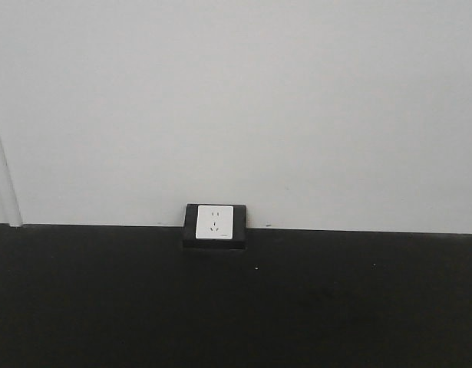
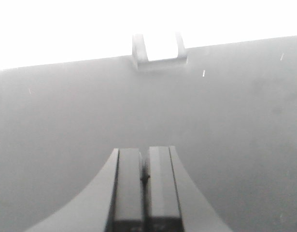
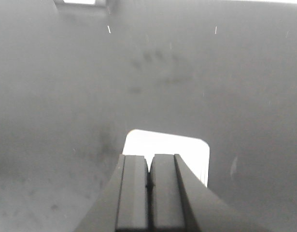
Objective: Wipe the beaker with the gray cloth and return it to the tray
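None of the task's things is shown in any of the three views: neither the beaker, the gray cloth nor the tray can be found, so where they lie cannot be told. Only a dark desk (image 1: 335,307) is seen, with a wall socket (image 1: 215,222) set at its far edge against a pale wall (image 1: 236,92). The left pincer (image 2: 145,176) is held low over the bare desk with its jaws pressed together and nothing between them. The right pincer (image 3: 149,183) is likewise closed on nothing, and a bright white patch (image 3: 177,147) with rounded corners is seen just beyond its tips; what it is cannot be made out. A beaker is judged likely to be light, rigid, smooth and breakable, so it would best be taken around its wall below the rim, with gentle pressure. The cloth is expected to be soft and limp, and would best be pinched at a thick fold. Which way the beaker points, upright or lying, and how its long axis runs cannot be said, since it is out of view.
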Motion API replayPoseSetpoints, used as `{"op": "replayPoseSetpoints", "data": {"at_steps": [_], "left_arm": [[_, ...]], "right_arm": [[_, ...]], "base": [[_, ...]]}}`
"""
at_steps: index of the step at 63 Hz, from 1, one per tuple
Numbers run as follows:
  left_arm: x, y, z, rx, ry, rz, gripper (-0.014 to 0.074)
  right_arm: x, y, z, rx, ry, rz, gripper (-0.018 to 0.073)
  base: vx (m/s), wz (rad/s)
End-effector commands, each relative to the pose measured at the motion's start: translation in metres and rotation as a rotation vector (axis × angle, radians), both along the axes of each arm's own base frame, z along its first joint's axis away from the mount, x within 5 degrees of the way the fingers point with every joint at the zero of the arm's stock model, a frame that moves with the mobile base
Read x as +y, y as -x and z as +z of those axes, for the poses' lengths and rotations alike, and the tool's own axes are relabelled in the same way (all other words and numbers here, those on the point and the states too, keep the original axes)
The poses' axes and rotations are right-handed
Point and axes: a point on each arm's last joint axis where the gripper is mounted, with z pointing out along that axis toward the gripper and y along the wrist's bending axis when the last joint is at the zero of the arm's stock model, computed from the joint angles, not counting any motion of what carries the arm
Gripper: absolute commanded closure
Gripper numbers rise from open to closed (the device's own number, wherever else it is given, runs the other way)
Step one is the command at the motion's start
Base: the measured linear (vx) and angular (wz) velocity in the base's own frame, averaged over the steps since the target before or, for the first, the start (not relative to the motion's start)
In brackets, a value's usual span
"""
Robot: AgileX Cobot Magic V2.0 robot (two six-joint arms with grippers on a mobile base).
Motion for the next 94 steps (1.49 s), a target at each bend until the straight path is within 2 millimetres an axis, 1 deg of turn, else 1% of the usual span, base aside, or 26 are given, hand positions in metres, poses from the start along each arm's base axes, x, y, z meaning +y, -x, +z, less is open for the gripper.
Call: {"op": "replayPoseSetpoints", "data": {"at_steps": [1,10,22,25,31,37,40,41,42,47,50,53,54,63,69,75,94], "left_arm": [[-0.001,0.0,0.015,-0.1,0.039,-0.007,0.0604],[-0.001,-0.001,0.014,-0.094,0.038,-0.006,0.0603],[-0.001,-0.001,0.014,-0.094,0.038,-0.006,0.0603],[0.0,-0.002,0.014,-0.108,0.01,-0.006,0.0603],[0.002,0.005,0.008,-0.124,0.013,-0.003,0.0602],[0.007,0.019,-0.006,-0.209,0.044,0.007,0.0601],[0.011,0.028,-0.021,-0.256,0.056,0.023,0.0601],[0.013,0.033,-0.023,-0.292,0.068,0.032,0.06],[0.014,0.035,-0.03,-0.299,0.072,0.038,0.06],[0.022,0.052,-0.049,-0.392,0.092,0.083,0.0599],[0.025,0.06,-0.058,-0.425,0.093,0.108,0.0599],[0.028,0.069,-0.074,-0.456,0.089,0.144,0.0599],[0.029,0.071,-0.075,-0.468,0.09,0.147,0.0599],[0.032,0.083,-0.114,-0.496,0.084,0.183,0.0599],[0.031,0.078,-0.135,-0.456,0.079,0.181,0.0599],[0.031,0.077,-0.146,-0.458,0.082,0.176,0.0599],[0.031,0.077,-0.147,-0.445,0.081,0.178,0.0599]], "right_arm": [[-0.001,0.004,0.018,-0.13,-0.01,0.0,0.0571],[-0.002,0.009,0.02,-0.148,-0.013,0.0,0.0571],[-0.002,0.009,0.02,-0.148,-0.013,0.0,0.0571],[-0.002,0.009,0.02,-0.148,-0.013,0.0,0.0571],[-0.002,0.009,0.02,-0.147,-0.012,0.0,0.0571],[-0.002,0.009,0.02,-0.147,-0.012,0.0,0.0571],[-0.002,0.009,0.02,-0.148,-0.012,-0.001,0.0571],[-0.002,0.009,0.02,-0.148,-0.012,-0.001,0.0571],[-0.002,0.009,0.02,-0.148,-0.012,-0.001,0.0571],[-0.002,0.009,0.02,-0.148,-0.012,-0.001,0.0571],[-0.002,0.009,0.02,-0.147,-0.012,0.0,0.0571],[-0.002,0.009,0.02,-0.147,-0.012,0.0,0.0571],[-0.002,0.009,0.02,-0.147,-0.012,0.0,0.0571],[-0.002,0.009,0.02,-0.147,-0.012,0.0,0.0571],[-0.002,0.01,0.02,-0.14,-0.012,0.0,0.0571],[-0.002,0.01,0.02,-0.14,-0.012,0.0,0.0571],[-0.002,0.01,0.02,-0.14,-0.012,0.0,0.0571]], "base": [[0.0,0.0],[0.0,0.0],[0.0,0.0],[0.0,0.0],[0.0,0.0],[0.0,0.0],[0.0,0.0],[0.0,0.0],[0.0,0.0],[0.0,0.0],[0.0,0.0],[0.0,0.0],[0.0,0.0],[0.0,0.0],[0.0,0.0],[0.0,0.0],[0.0,0.0]]}}
